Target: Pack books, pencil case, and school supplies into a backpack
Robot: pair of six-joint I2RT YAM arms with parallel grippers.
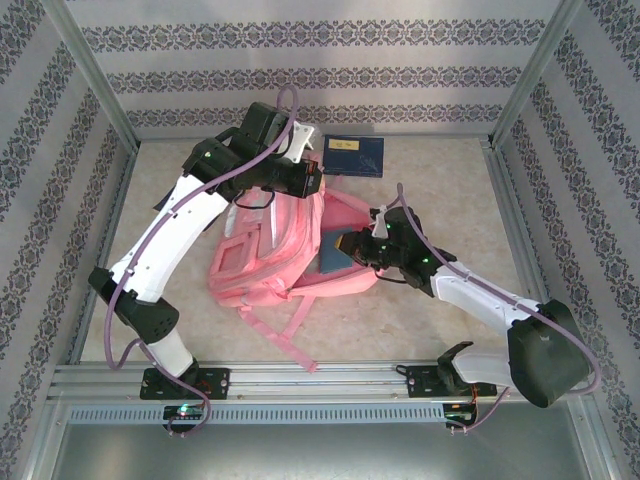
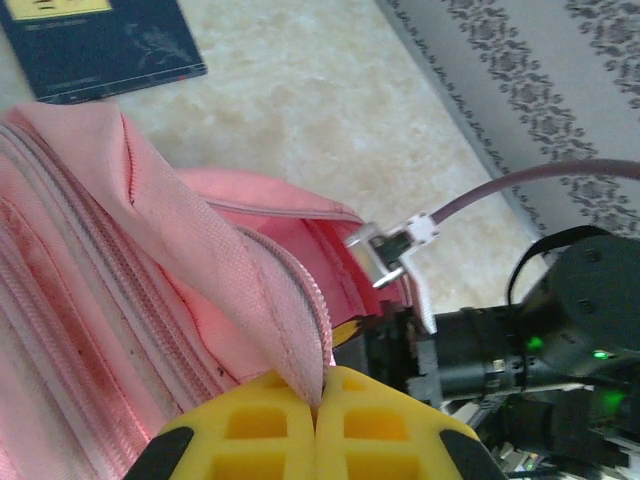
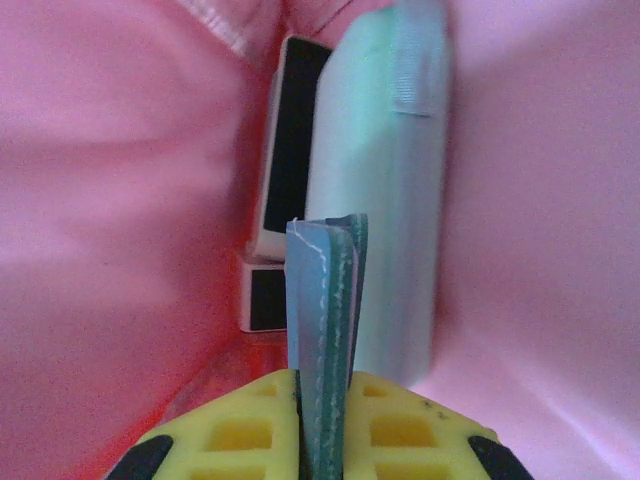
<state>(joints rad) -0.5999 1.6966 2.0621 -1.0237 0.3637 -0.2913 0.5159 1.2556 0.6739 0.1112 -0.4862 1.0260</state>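
Looking down from the overhead camera, the pink backpack (image 1: pixel 265 262) lies flat in the middle of the table (image 1: pixel 440 180), with its opening facing the right. The left gripper (image 1: pixel 311 184) is up at the bag's top rim. The right gripper (image 1: pixel 354 244) comes in at the open mouth from the right, with a thin book (image 1: pixel 333 252) in it that sits partly inside the opening. A navy book (image 1: pixel 353 156) with a yellow label lies on the table just beyond the bag, close to the left gripper.

Left wrist cam: the left gripper (image 2: pixel 318 400) has its yellow fingers squeezed tight together on the zipper edge of the backpack (image 2: pixel 110 300), and the pink flap runs up from between them. The navy book (image 2: pixel 100 40) is in the top corner, and the right arm (image 2: pixel 560 330) is off to the side.

Right wrist cam: this one is down inside the backpack (image 3: pixel 120 200), with pink fabric on both sides. The right gripper (image 3: pixel 322 405) is clamped on the thin book (image 3: pixel 325 310), which is bluish-teal and held edge-on. Past it, the mint pencil case (image 3: pixel 385 200) stands against a black-and-white bar (image 3: pixel 290 150). Another small black-and-white piece (image 3: pixel 262 300) sits below that.
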